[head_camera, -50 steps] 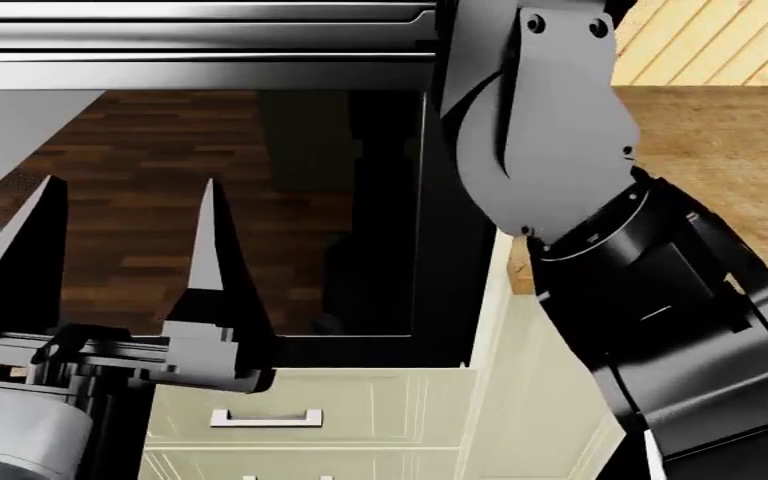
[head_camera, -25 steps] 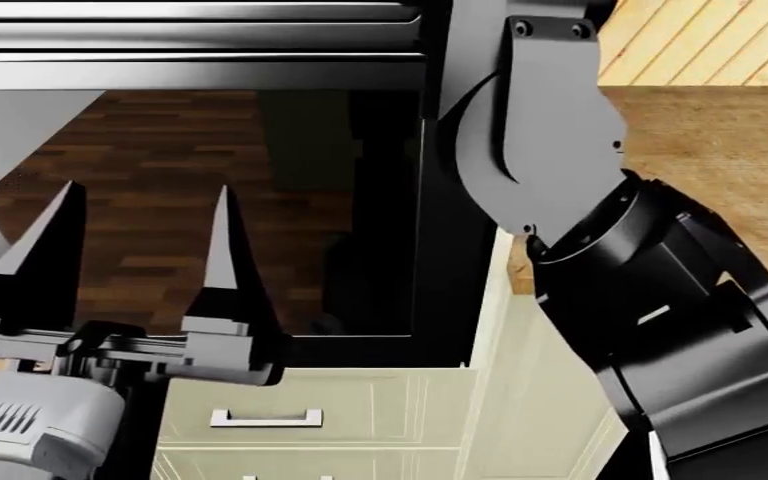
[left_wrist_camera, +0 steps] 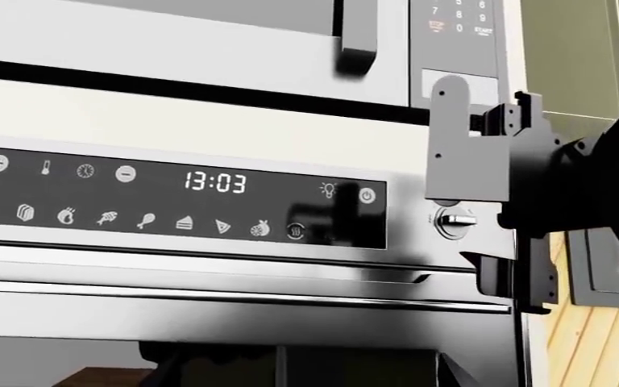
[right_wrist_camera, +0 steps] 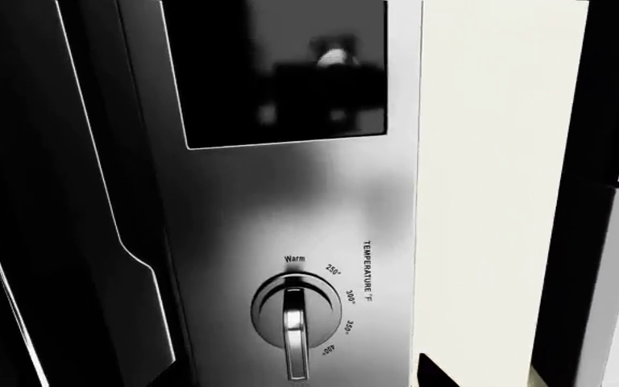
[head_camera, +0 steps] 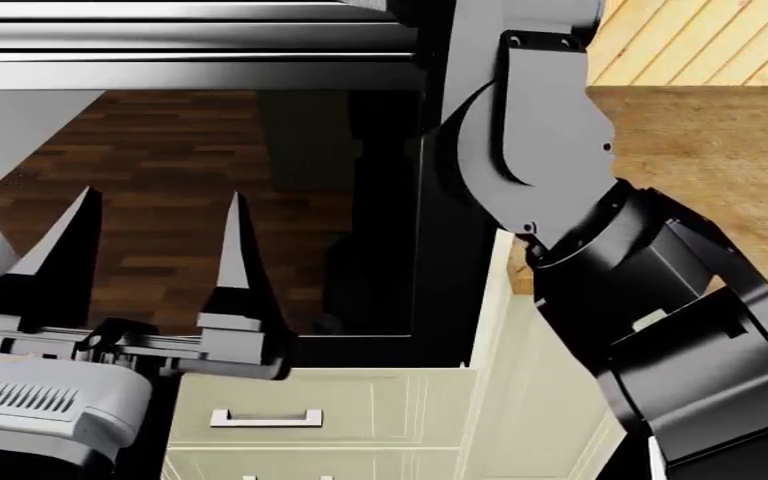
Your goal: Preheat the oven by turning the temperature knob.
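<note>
The big oven (left_wrist_camera: 234,266) has a shiny silver front, a dark glass door and a long bar handle. It sits low in the wall, under a silver microwave (left_wrist_camera: 288,40) with number buttons. In the head view the oven's dark glass door (head_camera: 224,200) shows a brown wood floor in it, and pale cream drawers with a small silver handle (head_camera: 267,417) sit below.

The small round silver temperature knob (right_wrist_camera: 296,316) is on the oven's silver front, at the end of the black screen (left_wrist_camera: 175,197) that reads 13:03. Little words around the knob say Warm, 250, 300, 350 and 400. The knob's handle bar looks lined up with the Warm mark, but which end is the pointer I cannot tell.

The right gripper (left_wrist_camera: 492,201), grey and black, is up close to the knob. In the left wrist view it sits just beside the knob (left_wrist_camera: 454,221), and may be touching it. I cannot tell if its jaws are spread or closed, because its tips are hidden.

The left gripper (head_camera: 151,280) has two black pointy fingers. Its jaws are spread wide with nothing between them. It waits in front of the glass door, well away from the knob.

So I think reaching the knob is nearly done. Gripping it and turning it to a hot number is still left.
</note>
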